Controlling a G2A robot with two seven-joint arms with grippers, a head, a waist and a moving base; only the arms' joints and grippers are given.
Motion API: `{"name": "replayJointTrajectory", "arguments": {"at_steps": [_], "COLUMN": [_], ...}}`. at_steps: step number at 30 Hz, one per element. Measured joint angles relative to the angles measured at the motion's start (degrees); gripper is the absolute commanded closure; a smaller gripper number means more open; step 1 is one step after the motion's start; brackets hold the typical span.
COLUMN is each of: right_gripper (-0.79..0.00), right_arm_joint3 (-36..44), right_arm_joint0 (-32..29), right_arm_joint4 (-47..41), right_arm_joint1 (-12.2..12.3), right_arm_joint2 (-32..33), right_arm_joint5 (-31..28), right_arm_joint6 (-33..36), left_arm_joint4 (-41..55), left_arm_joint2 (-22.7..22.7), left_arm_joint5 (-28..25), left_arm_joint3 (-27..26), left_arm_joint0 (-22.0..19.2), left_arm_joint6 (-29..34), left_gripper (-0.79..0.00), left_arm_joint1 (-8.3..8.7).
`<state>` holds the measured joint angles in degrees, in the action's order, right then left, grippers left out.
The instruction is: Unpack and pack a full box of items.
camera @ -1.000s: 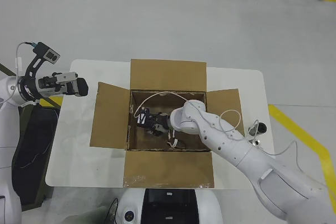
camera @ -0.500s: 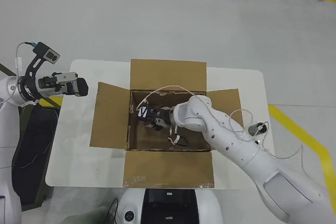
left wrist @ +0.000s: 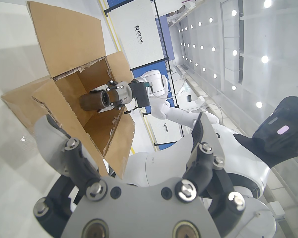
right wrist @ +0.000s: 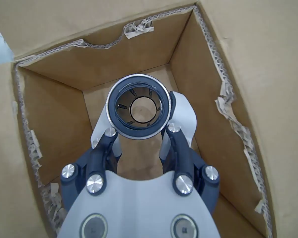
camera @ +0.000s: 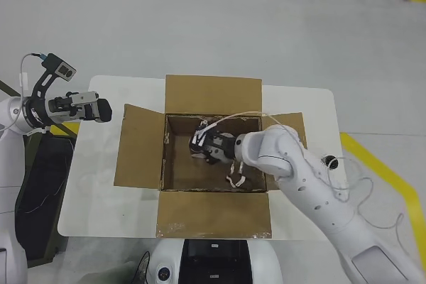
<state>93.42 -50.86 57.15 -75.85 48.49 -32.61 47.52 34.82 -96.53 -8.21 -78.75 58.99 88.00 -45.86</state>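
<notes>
Cylinder (right wrist: 112, 107) rightward, axis along right tool (right wrist: 139, 122)

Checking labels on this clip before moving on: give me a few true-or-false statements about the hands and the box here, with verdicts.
1. The right hand grips a metal tube. True.
2. The left hand holds an item. False: it is open and empty.
3. The box has its flaps folded outward. True.
4. The left hand is inside the box. False: it is apart from the box, at the edge of the table.
</notes>
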Motion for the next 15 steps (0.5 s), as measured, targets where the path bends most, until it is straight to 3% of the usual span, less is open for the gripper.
{"name": "replayJointTrajectory", "arguments": {"at_steps": [15], "right_gripper": [0.0], "right_arm_joint3": [15.12], "right_arm_joint0": [-12.14], "right_arm_joint4": [1.14], "right_arm_joint1": [3.75], "right_arm_joint2": [12.69], "right_arm_joint5": [0.66], "right_arm_joint6": [-1.39], "left_arm_joint4": [0.0], "left_arm_joint2": [0.0], "left_arm_joint5": [0.0], "left_arm_joint3": [0.0], "left_arm_joint0": [0.0], "left_arm_joint6": [0.0], "left_gripper": [-0.785], "left_arm_joint1": [0.0]}}
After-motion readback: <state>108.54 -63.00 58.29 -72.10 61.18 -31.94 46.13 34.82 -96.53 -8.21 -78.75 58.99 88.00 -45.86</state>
